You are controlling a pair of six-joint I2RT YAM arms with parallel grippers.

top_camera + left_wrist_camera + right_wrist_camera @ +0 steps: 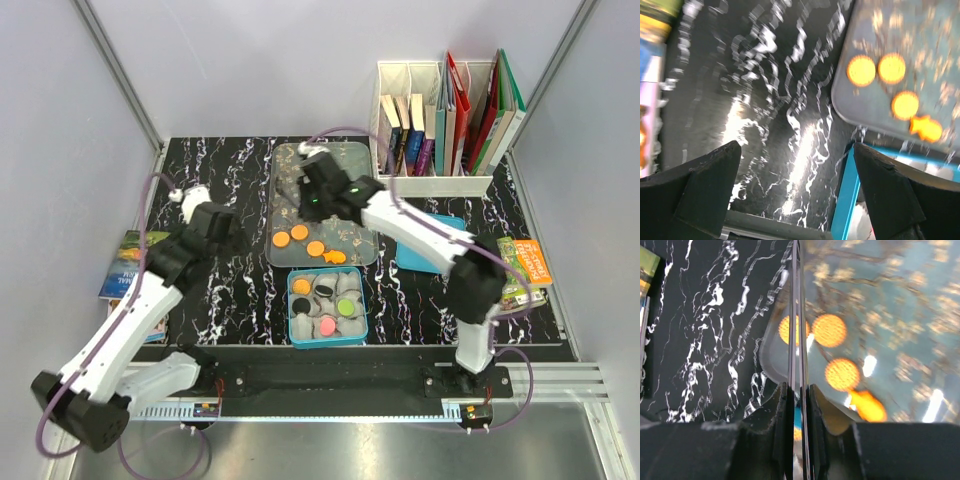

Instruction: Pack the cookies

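cookies (299, 232), flat round orange discs, lie loose on the grey speckled tray (352, 165), more sit in the teal box (328, 342); our right gripper (799, 387) pinches thin metal tongs (796, 315), left gripper (796, 147) gapes; if the sheet slips, we scatter them

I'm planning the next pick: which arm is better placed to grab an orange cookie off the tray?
Left, probably. The left end effector is open and free, beside the tray corner where the orange cookies lie. The right end effector is clamped on the metal tongs.
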